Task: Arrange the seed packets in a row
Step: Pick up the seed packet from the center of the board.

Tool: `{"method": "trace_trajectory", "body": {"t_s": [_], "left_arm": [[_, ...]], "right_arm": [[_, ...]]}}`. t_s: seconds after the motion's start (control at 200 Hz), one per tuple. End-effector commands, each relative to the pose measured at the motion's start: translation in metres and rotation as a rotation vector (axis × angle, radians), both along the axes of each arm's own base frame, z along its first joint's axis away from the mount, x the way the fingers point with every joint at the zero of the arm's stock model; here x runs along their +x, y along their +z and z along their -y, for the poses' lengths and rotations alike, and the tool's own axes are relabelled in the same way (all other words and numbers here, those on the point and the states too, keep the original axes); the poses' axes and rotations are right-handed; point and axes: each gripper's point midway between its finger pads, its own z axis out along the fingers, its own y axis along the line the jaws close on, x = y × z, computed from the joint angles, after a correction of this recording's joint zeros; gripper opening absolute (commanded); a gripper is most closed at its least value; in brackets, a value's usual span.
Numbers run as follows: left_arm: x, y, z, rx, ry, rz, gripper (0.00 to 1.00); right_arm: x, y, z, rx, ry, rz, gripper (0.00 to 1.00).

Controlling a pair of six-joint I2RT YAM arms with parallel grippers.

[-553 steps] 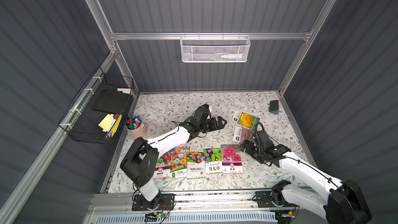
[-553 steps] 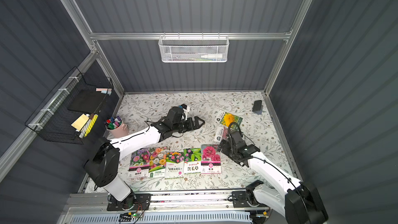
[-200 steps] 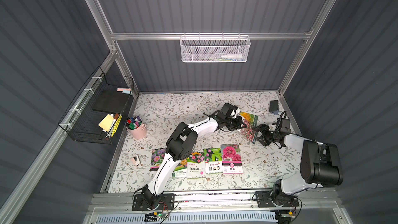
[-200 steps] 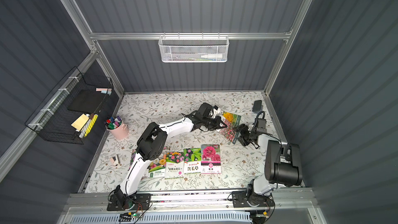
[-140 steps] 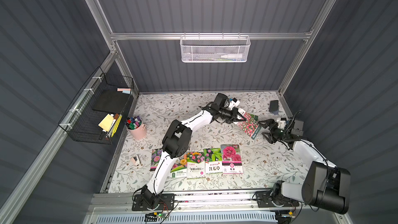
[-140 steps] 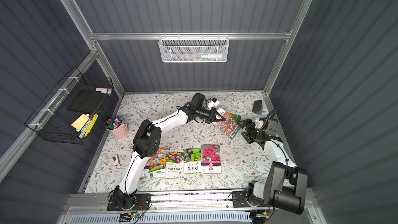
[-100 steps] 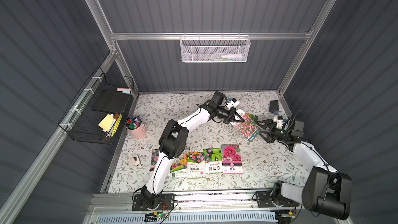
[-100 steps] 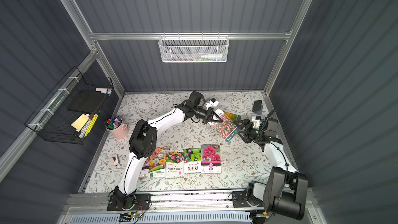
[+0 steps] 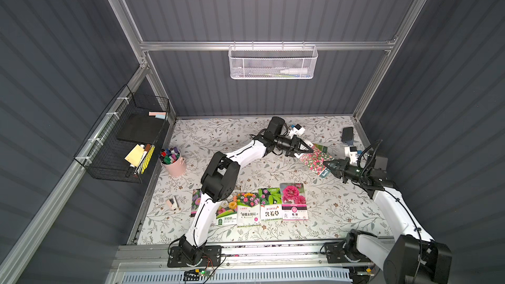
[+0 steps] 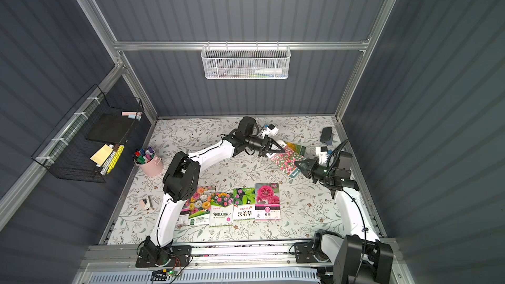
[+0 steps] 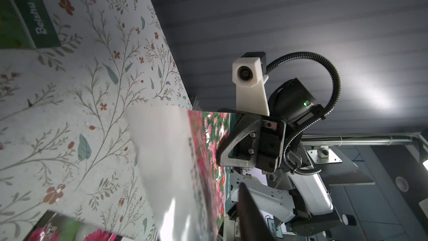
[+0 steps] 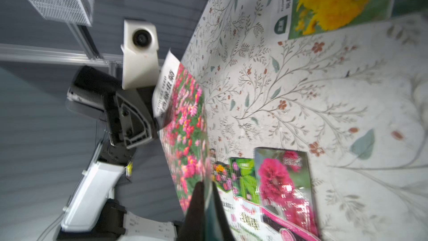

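Twin high views down onto table (image 9: 207, 137) — wrist views close, face to face.

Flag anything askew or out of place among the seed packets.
The glossy pink-flower seed packet hangs tilted above the table, one end pinched by the right gripper. The yellow-flower seed packet lies askew, apart from the front row of packets.

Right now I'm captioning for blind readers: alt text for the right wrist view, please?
The right pincer is shut on a glossy seed packet of pink blooms, held above the floral-patterned table, its white far end by the left pincer. Beyond lie a row of flower packets and, apart, a yellow-bloom packet.
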Motion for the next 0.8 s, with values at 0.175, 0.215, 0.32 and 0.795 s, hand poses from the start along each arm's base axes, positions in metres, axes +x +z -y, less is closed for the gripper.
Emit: {"method": "trace_trajectory", "body": {"t_s": [0.175, 0.215, 0.32, 0.795], "left_arm": [[0.018, -0.026, -0.030, 0.272, 0.242, 0.175, 0.99], [0.023, -0.031, -0.035, 0.303, 0.294, 0.180, 0.99], [0.028, -0.052, -0.046, 0.372, 0.403, 0.118, 0.99], [-0.017, -0.031, 0.005, 0.190, 0.571, -0.050, 0.99]], "right_arm": [[-0.030, -0.043, 0.030, -0.231, -0.219, -0.073, 0.00], [-0.037, -0.052, 0.037, -0.273, -0.276, -0.088, 0.00], [-0.049, -0.062, 0.045, -0.326, -0.369, -0.071, 0.00], [-0.003, -0.008, 0.049, -0.183, -0.486, -0.002, 0.00]]}}
